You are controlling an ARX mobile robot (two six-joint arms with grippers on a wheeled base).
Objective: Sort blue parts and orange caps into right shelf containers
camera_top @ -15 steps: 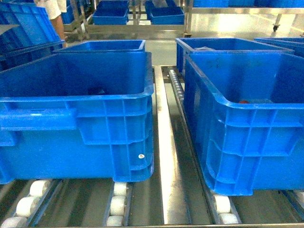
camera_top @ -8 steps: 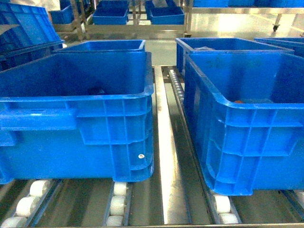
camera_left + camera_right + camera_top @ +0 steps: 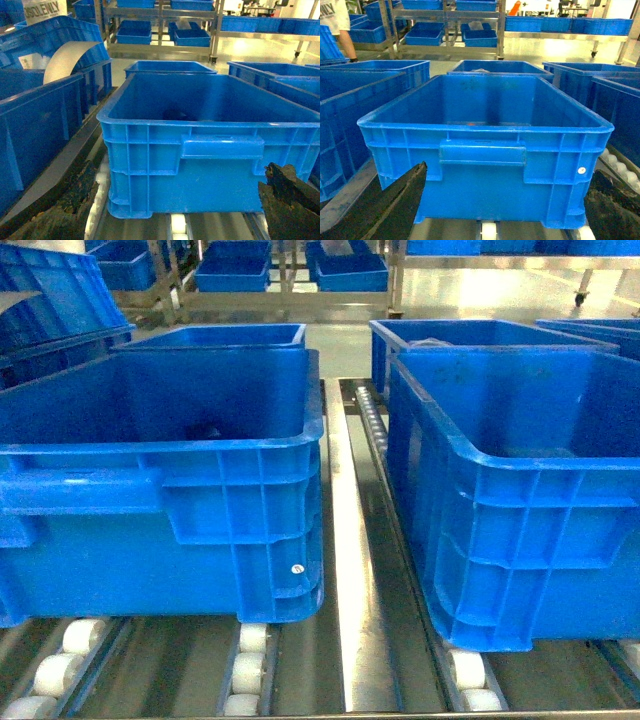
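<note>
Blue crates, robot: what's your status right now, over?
Both pincers open, empty, low before crates. Left crate and right crate sit on rollers. Nothing blocking.

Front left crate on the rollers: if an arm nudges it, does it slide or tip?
Likely slides: the left crate sits on white rollers. Tipping seems unlikely; it is wide and low. Ribbed walls suggest it stays stiff.

All I can see of my own body is the fingers at the bottom of each wrist view. On the left hand (image 3: 175, 212), the fingers (image 3: 287, 197) are dark, nearly black, with a rough, mottled brown-green surface and jagged edges. The right hand (image 3: 512, 205) has smoother black fingers (image 3: 385, 205), broad wedges tapering upward. Nothing of me appears in the head view.
</note>
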